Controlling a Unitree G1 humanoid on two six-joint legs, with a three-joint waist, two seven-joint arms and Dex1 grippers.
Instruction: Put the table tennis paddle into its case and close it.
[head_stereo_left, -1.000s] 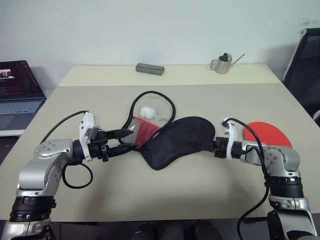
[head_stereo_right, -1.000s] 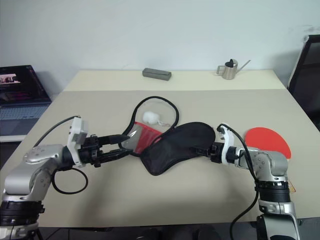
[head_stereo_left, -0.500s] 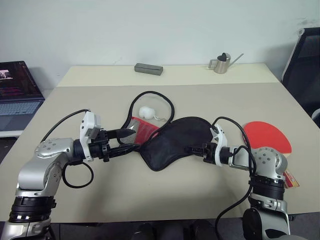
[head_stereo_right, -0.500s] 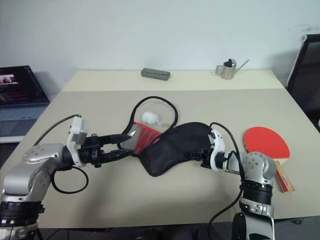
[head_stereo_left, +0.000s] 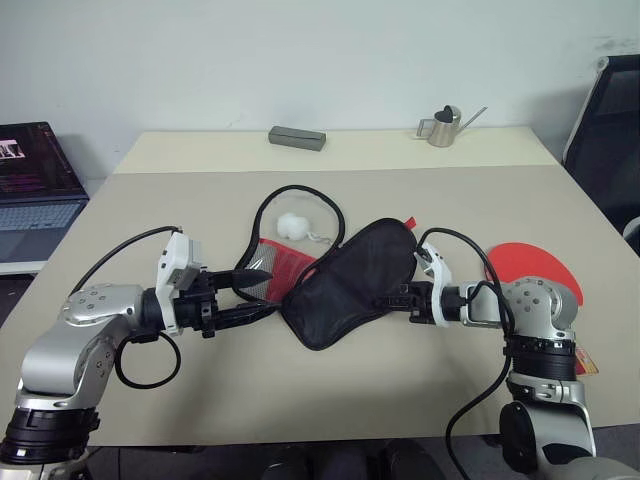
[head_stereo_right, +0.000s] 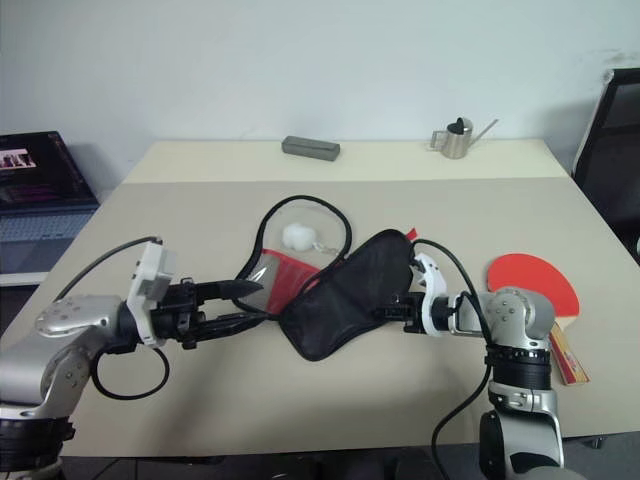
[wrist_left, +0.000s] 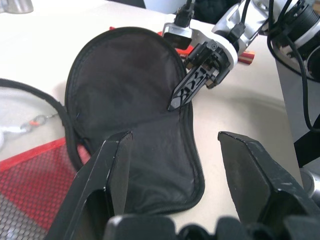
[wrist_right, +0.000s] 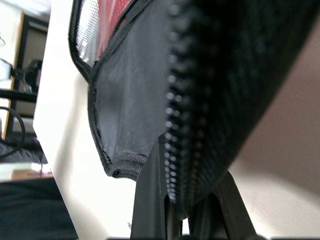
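- left gripper (head_stereo_left: 258, 294) is sitting by the case's red mesh end with its black fingers (wrist_left: 116, 165) standing wide apart and nothing between them, as i'm reading it.
- case (head_stereo_left: 350, 282) is lying mid-table, black flap upward and raised at its right edge, its zip looping loose toward the white ball (head_stereo_left: 293, 223); i'm judging it unzipped and not yet loaded.
- right gripper (head_stereo_left: 392, 298) is pinching the black flap's edge, jaws closed on the fabric.
- table tennis paddle (head_stereo_left: 528, 263) is resting on the table at far right, partly behind my right arm, well apart from the case; loading and zipping are both remaining.
- left wrist view is giving me the flap's shape and the right fingers at its rim; right wrist view is giving the zip teeth in the jaws and the mesh underside.
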